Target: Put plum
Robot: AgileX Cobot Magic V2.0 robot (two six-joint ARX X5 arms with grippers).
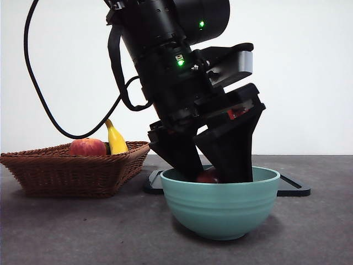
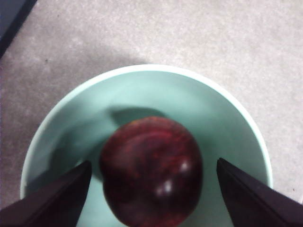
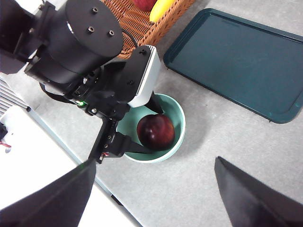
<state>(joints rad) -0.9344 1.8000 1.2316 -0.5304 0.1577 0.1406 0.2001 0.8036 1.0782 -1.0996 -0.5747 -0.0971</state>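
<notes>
Left gripper (image 1: 212, 175) down inside teal bowl (image 1: 220, 207), jaws spread wide either side of plum (image 2: 151, 172); gaps visible on both sides in left wrist view, no grip on fruit. Plum rests on bowl floor. Right gripper (image 3: 154, 198) high above table, jaws wide, holding nothing, waiting. Wicker basket (image 1: 71, 171) with red fruit (image 1: 87, 147) and banana (image 1: 115, 139) stands beside dark tray (image 3: 236, 61). Judgement: placing step appears complete, release done. Next move calls for straight vertical lift clear of rim, no contact with plum.
</notes>
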